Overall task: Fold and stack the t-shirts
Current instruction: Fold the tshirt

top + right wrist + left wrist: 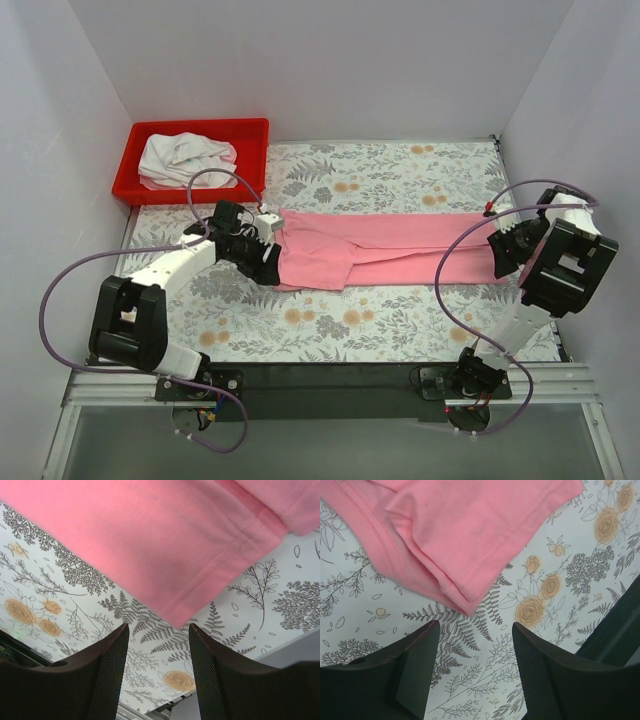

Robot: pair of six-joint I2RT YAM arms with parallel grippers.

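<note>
The pink t-shirt [380,250] lies folded into a long band across the middle of the floral table cover. The white t-shirt [185,158] is crumpled in the red bin. My left gripper [262,258] is open and empty at the pink shirt's left end; in the left wrist view its fingers [420,665] stand just short of the shirt's folded corner [465,555]. My right gripper [500,255] is open and empty at the shirt's right end; in the right wrist view the hemmed corner [190,555] sits just ahead of the fingers [112,670].
The red plastic bin [250,150] stands at the back left. White walls close the table at left, back and right. The floral cover [350,320] runs to the black base rail [320,375] at the near edge.
</note>
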